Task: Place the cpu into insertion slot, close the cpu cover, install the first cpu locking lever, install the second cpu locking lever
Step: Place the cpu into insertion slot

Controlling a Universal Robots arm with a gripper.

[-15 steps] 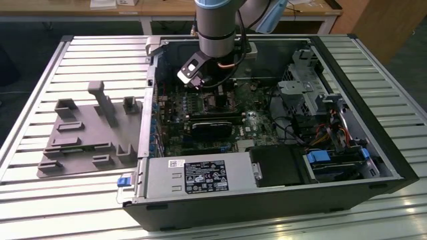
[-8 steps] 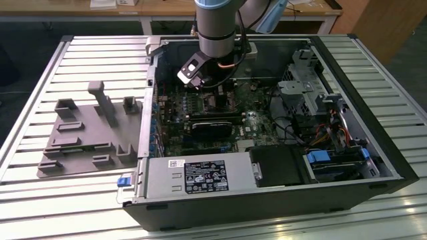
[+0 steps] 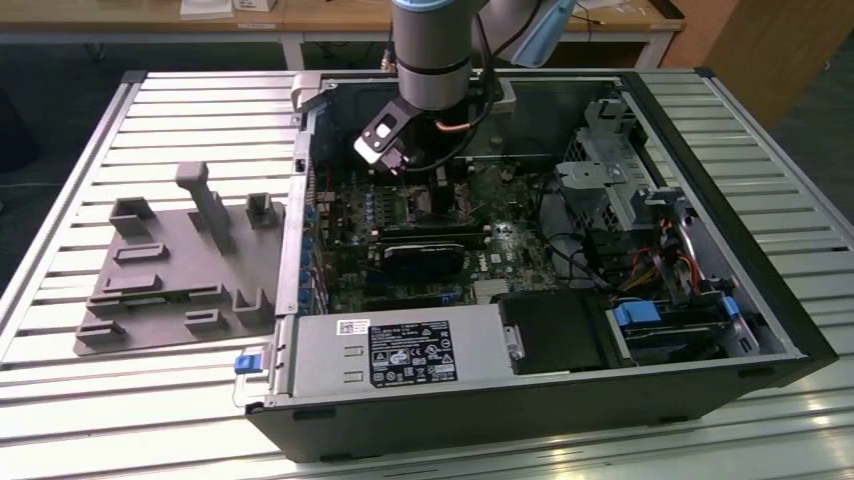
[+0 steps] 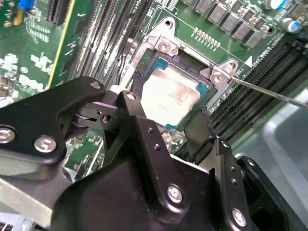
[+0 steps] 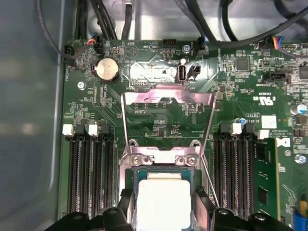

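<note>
The cpu (image 4: 171, 94) (image 5: 162, 192), a pale silver square chip, lies inside the insertion slot (image 4: 211, 91) (image 5: 131, 175) on the green board. My gripper (image 4: 171, 100) (image 5: 163, 206) (image 3: 407, 172) reaches down into the computer case, with its black fingers (image 4: 137, 91) (image 5: 202, 204) open on either side of the chip. The cpu cover (image 5: 166, 98), a thin silver frame, is swung back flat above its hinge (image 5: 163, 159). A thin wire locking lever (image 4: 272, 92) (image 5: 208, 166) stands free beside the socket. A second wire lever (image 5: 124, 126) runs along the other side.
Long black memory slots (image 5: 89, 178) (image 5: 236, 173) flank the socket. A coin battery (image 5: 107, 70) and cables sit further along the board. In the exterior view, a grey fixture plate (image 3: 174, 270) lies left of the case, and the power supply (image 3: 400, 355) fills the near side.
</note>
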